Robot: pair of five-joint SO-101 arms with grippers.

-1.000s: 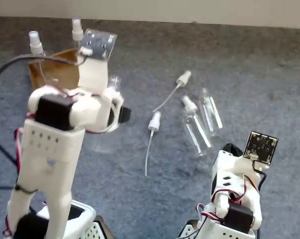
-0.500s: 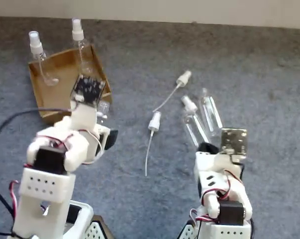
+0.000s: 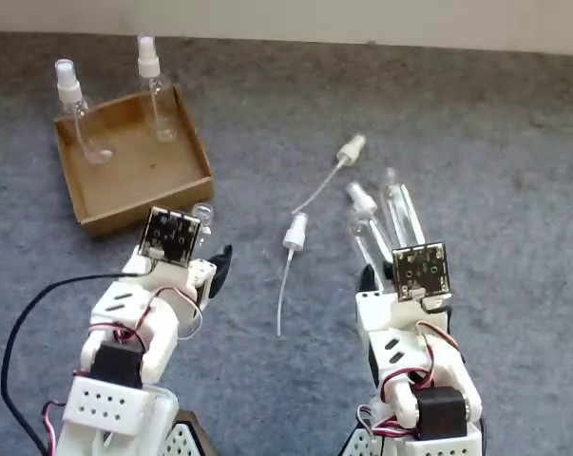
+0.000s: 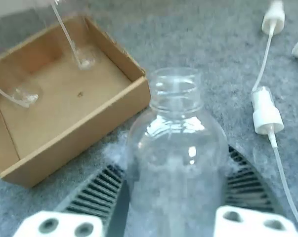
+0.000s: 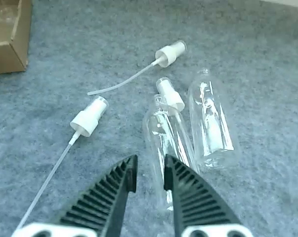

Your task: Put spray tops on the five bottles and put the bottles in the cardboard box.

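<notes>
Cardboard, brown and matt, forms the shallow square box (image 3: 139, 166) at the far left of the grey, felt-like surface (image 3: 514, 142). 2 clear plastic bottles with white spray tops stand upright inside it, 1 in the far-left corner (image 3: 74, 109) and 1 in the far-right corner (image 3: 155, 95). Just near of the box's right corner, the left claw (image 3: 213, 269), with black ribbed fingers, pinches a round-shouldered clear bottle with an open threaded neck (image 4: 176, 163). 2 loose white spray tops with long thin tubes lie mid-surface, 1 nearer (image 3: 295, 231) and 1 farther (image 3: 351, 149). To their right lie an uncapped clear bottle (image 3: 373, 245) with a loose spray top against its neck and, touching it, another uncapped one (image 3: 402, 214). The right claw (image 5: 149, 173) hangs over the left one of these 2 bottles, narrowly spread, pinching nothing.
</notes>
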